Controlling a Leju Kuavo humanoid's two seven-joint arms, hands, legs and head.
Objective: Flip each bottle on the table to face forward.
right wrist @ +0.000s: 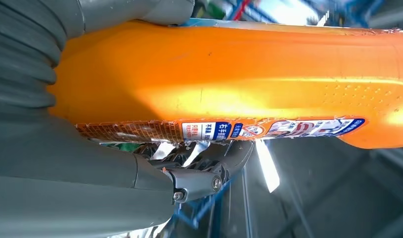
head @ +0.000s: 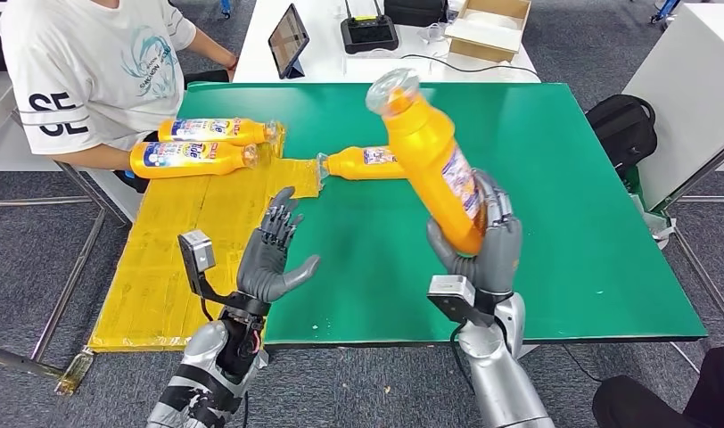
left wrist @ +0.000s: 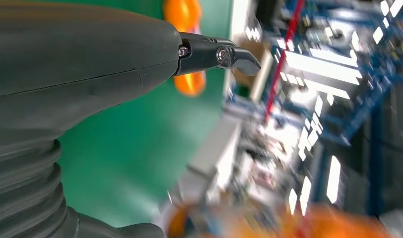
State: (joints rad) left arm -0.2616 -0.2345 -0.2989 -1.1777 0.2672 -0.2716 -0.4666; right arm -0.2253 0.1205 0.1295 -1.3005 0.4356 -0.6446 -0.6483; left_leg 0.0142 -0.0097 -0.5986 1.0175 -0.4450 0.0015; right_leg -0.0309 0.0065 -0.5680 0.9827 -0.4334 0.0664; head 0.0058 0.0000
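The right hand [head: 483, 245] grips one orange bottle [head: 430, 156] lifted above the green table [head: 563, 223] (mid-flip, I judge); the left hand [head: 274, 254] hovers spread, empty; next, setting it down label forward.

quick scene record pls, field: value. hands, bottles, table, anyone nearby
right hand: grips the held bottle by its base, lifted off the table, tilted, cap end up
left hand: holds nothing, fingers spread, above the near table edge
lying bottle: on its side on the green table
stacked bottles: two, on their sides at the far left
yellow mat: covers the left side
person: seated at the far left corner
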